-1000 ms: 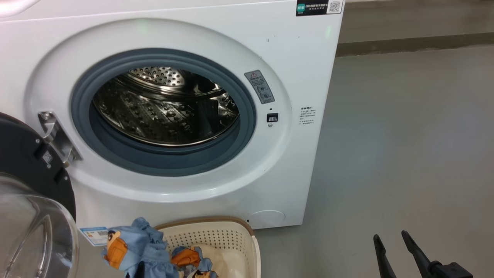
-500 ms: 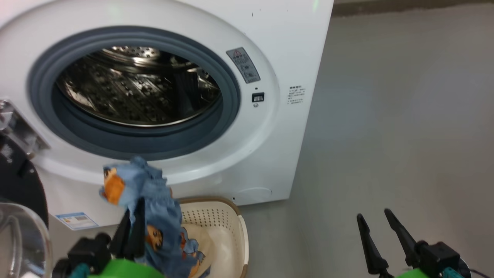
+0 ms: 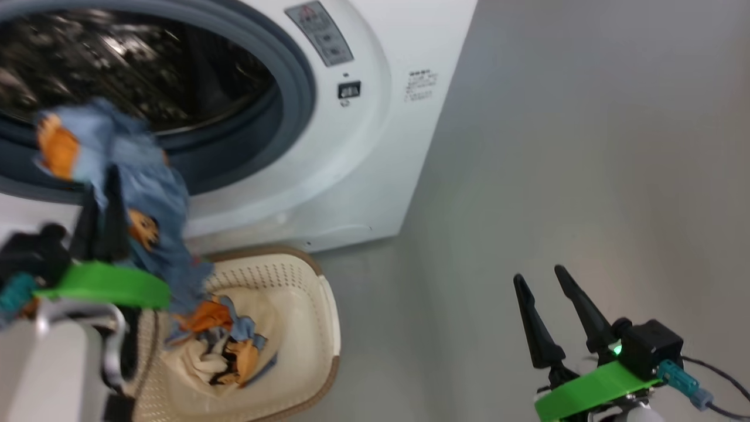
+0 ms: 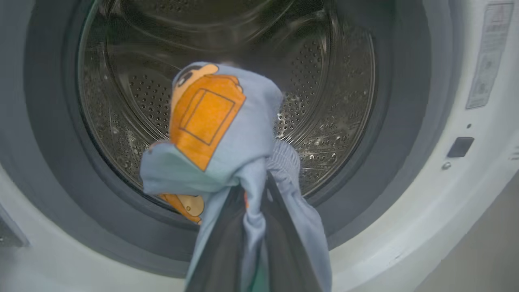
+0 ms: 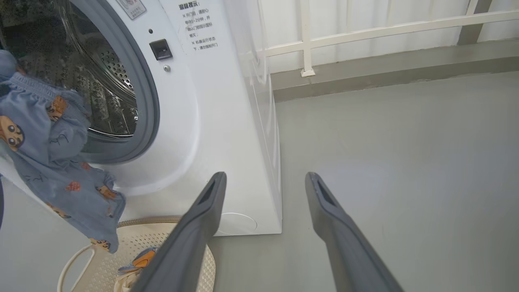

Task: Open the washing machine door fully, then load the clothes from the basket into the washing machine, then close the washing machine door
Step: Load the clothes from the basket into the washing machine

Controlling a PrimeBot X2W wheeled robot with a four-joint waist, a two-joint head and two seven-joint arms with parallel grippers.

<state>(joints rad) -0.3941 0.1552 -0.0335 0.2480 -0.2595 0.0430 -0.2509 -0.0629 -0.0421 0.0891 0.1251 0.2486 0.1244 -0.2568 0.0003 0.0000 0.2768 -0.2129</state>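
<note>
Grey bare floor (image 3: pixel 556 176), pale railing (image 5: pixel 365 32) at the back wall. White washing machine (image 3: pixel 375 146) takes up the upper left, with its round mouth uncovered and a grey rubber ring (image 4: pixel 52 121) around the steel drum (image 4: pixel 324 101). Cream basket (image 3: pixel 325 305) sits on the floor at the washer's foot, just below the mouth. Clothes are in two lots. One blue bear-print garment (image 3: pixel 146 193) is lifted, its bunched top in front of the lower part of the mouth and not yet inside, with a long tail hanging toward the basket. The rest (image 3: pixel 222 340), blue pieces plus a cream cloth, lies in the basket. Cannot tell if the tail is free of that pile. Left gripper (image 3: pixel 101 193) has its fingers pressed together, pinching the garment just under the bunch. Right gripper (image 3: pixel 539 274) is spread wide and empty, well above the floor, well to the right of the washer. Risks, as judgement: the tail may drag over the rubber ring or stay draped on the lip, so the door would later trap it. It may also snag a basket piece and pull it onto the floor. The pinch holds little cloth, so a fast push could slip it. Motion blur makes the depth to the ring hard to judge.
</note>
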